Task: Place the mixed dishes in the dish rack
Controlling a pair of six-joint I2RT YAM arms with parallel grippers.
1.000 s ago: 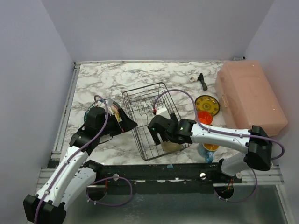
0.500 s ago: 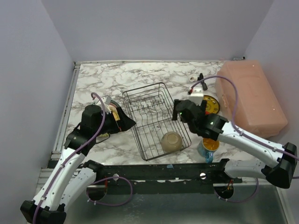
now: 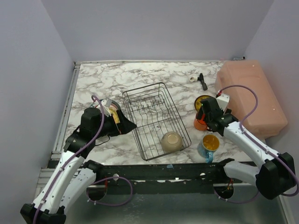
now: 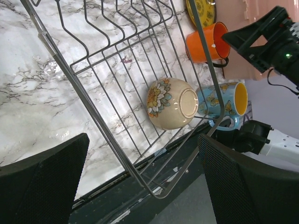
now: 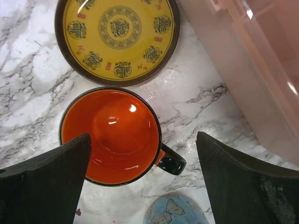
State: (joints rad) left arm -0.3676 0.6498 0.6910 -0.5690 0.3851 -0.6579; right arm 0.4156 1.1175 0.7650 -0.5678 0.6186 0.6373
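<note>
The dish rack [image 3: 144,87] sits mid-table with 1 dish in it: the white bowl [image 3: 172,141], tipped with its foot showing, in the near right corner. Just right of the rack stand the orange mug [image 5: 111,135] and, nearer, the blue mug [image 3: 209,144]. The small yellow plate [image 5: 117,37] lies just behind the orange mug. The right gripper [image 5: 142,140] hangs over the orange mug, fingers spread wide and holding nothing. The left gripper [image 4: 143,140], also wide, sits at the rack's left rim. The pink box [image 3: 250,95] lies far right.
</note>
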